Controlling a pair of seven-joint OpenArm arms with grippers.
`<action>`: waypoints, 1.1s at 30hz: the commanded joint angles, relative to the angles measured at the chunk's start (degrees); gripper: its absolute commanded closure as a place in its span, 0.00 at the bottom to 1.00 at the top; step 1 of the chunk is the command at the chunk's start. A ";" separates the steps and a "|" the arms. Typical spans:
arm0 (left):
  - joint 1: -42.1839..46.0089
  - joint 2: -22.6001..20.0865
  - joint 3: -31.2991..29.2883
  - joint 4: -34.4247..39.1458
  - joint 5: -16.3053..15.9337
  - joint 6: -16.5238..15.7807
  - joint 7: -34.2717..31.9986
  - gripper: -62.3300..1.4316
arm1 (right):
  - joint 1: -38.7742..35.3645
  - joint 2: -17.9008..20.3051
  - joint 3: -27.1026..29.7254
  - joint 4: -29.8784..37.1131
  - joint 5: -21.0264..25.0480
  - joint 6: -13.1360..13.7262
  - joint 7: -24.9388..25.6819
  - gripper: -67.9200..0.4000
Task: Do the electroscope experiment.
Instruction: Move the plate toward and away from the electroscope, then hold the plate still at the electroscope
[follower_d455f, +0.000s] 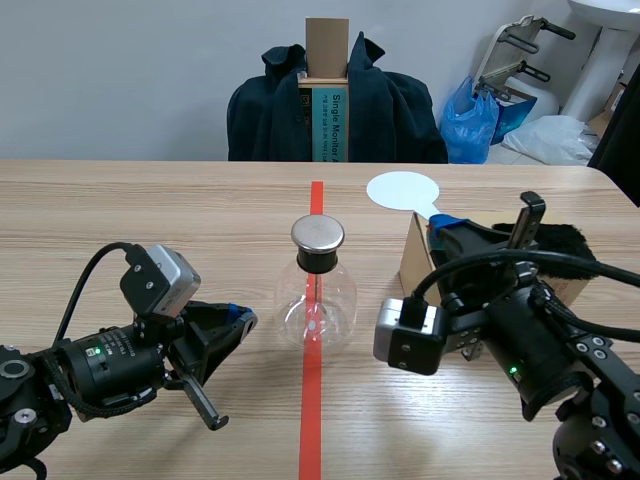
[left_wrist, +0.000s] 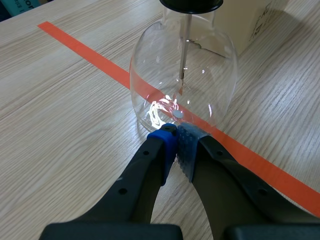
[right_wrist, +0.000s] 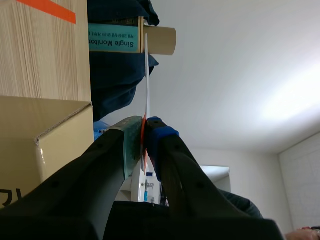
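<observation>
White disc (follower_d455f: 402, 190) clamped in right arm's jaws.

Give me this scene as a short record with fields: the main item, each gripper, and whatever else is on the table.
main item: clear glass flask with a black stopper and round metal cap, upright on the orange-red tape line
left gripper: shut on nothing, tips close to the flask's base
right gripper: shut on a thin white round paddle
beside the flask: brown cardboard box, on the right arm's side
on top of the box: black furry piece
</observation>
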 joint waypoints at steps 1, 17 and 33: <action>0.28 0.59 -0.66 1.55 -0.37 -0.09 -0.79 0.95 | 0.55 0.76 0.42 0.72 0.35 -0.85 1.40 0.98; 0.28 2.16 -0.70 1.55 -0.35 -0.07 -0.76 0.95 | 0.70 0.74 0.42 0.72 -0.50 -0.87 16.85 0.98; 0.28 2.16 -0.70 1.55 -0.35 0.00 -0.50 0.95 | 0.70 0.74 0.42 0.72 -0.50 -0.87 16.81 0.98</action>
